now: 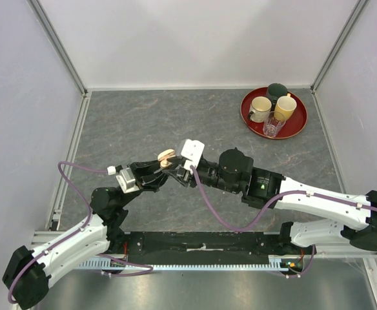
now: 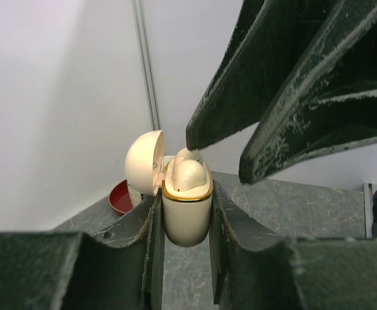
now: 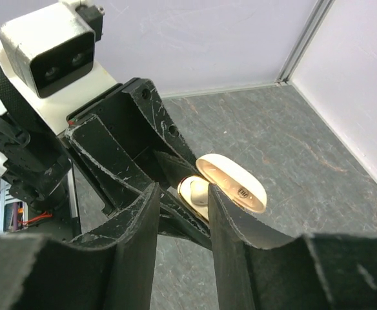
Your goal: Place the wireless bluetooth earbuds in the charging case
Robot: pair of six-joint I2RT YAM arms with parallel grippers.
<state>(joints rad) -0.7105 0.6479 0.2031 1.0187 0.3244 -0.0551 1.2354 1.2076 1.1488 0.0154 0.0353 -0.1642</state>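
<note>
My left gripper [image 1: 163,166] is shut on the body of a cream charging case [image 2: 187,216] with a gold rim and holds it upright above the table. Its lid [image 2: 143,161] is swung open. Two cream-white earbuds [image 2: 190,174] sit in the case's top. My right gripper [image 1: 179,170] hovers right at the case mouth with its jaws apart and nothing between them. One of its fingertips [image 2: 198,137] is at the far bud. The right wrist view shows the case [image 3: 190,201], a bud [image 3: 198,191] and the lid [image 3: 235,183] between my right gripper's fingers [image 3: 183,191]. No black buds are in view.
A red tray [image 1: 246,117] with a cream cup, a yellow cup, a dark cup and a glass stands at the back right; its rim shows in the left wrist view [image 2: 114,197]. White walls close in the grey table on three sides.
</note>
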